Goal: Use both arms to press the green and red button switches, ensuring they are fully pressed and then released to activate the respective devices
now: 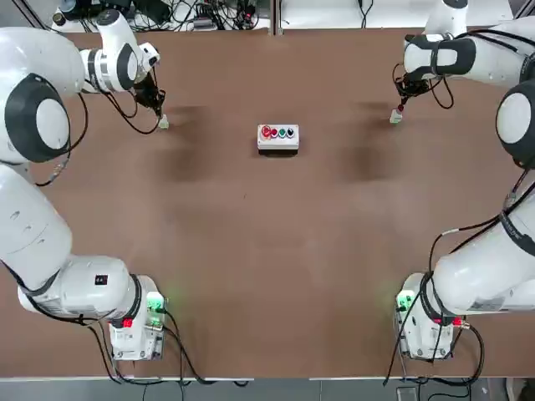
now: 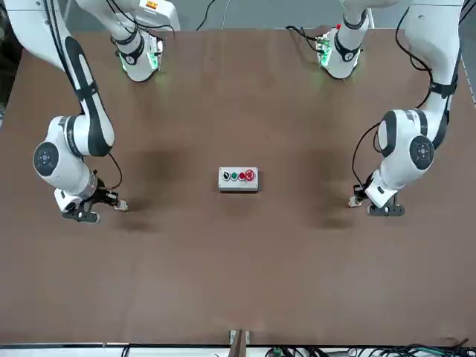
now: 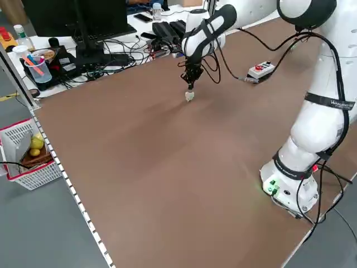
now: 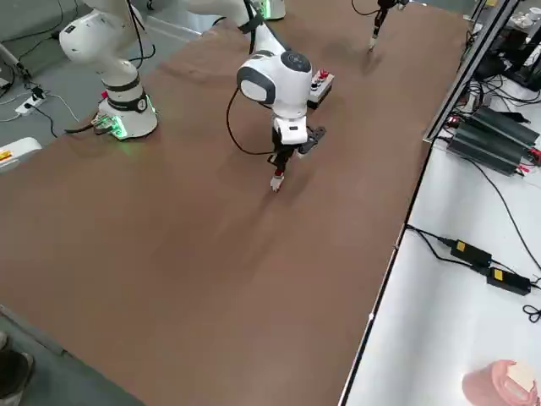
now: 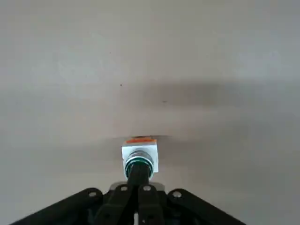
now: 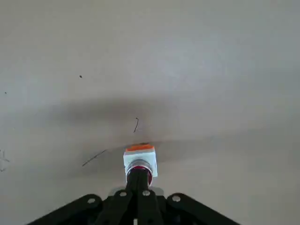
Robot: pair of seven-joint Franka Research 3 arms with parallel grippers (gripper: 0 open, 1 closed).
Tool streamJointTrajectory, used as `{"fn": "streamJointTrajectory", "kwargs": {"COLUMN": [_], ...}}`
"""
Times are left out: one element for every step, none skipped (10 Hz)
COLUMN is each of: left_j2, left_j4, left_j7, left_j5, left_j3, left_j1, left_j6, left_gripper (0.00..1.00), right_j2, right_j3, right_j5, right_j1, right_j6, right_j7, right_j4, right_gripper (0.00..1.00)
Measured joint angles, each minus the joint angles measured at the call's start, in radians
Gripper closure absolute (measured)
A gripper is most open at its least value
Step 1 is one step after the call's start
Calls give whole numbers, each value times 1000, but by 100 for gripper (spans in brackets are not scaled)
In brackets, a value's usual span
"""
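Both presses appear to be in hand at once. In the left wrist view the left end effector (image 5: 138,183), its fingers pressed together into one tip, is seen bearing on the green cap of the green button switch (image 5: 140,157). In the right wrist view the right end effector (image 6: 138,180), likewise pressed together, is set on the red cap of the red button switch (image 6: 140,161). Whether either cap is fully down cannot be told; the release is judged to be what is left for both.

In the top view the green button switch (image 1: 163,123) is found toward ten o'clock on the worktop (image 1: 267,276), and the red button switch (image 1: 395,116) toward two o'clock, the two well apart.

Between them, slightly above centre, a white button box (image 1: 277,137) with a row of red and green buttons is seen; it is untouched and lies in neither arm's path. An arm's cable is seen passing by it in the left side view. Beyond the worktop's edge, a monitor (image 3: 75,19), a cup of pens (image 3: 37,66) and a white basket (image 3: 28,153) are seen in the left side view, and power adapters (image 4: 486,139) on a white bench in the right side view. Nothing is seen obstructing either switch.
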State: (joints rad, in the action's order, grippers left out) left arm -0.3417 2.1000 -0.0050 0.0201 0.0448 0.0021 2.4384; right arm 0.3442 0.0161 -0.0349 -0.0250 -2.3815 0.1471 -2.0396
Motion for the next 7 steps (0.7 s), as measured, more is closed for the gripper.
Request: {"fn": "streamJointTrajectory", "kwargs": {"left_j2": [-1, -1, -1, -1, -1, -1, -1], "left_j4": [3, 6, 7, 7, 7, 8, 8], "left_j7": [0, 0, 0, 0, 0, -2, -15], "left_j5": [0, 0, 0, 0, 0, 0, 0], "left_j3": [0, 0, 0, 0, 0, 0, 0], "left_j1": [0, 0, 0, 0, 0, 0, 0], "left_j6": [4, 12, 13, 15, 17, 17, 18], "left_gripper": [99, 99, 99, 99, 99, 99, 99], "right_j2": [0, 4, 10, 16, 21, 25, 29], "right_j3": [0, 0, 0, 0, 0, 1, 2], "right_j5": [0, 0, 0, 0, 0, 0, 0], "right_j1": [-7, -12, -13, -13, -13, -13, -13], "right_j6": [-6, -15, -25, -34, -39, -40, -41], "right_j7": [0, 0, 0, 0, 0, 0, 0], "right_j4": [1, 1, 1, 1, 2, 6, 8], "right_gripper": [99, 99, 99, 99, 99, 99, 99]}}
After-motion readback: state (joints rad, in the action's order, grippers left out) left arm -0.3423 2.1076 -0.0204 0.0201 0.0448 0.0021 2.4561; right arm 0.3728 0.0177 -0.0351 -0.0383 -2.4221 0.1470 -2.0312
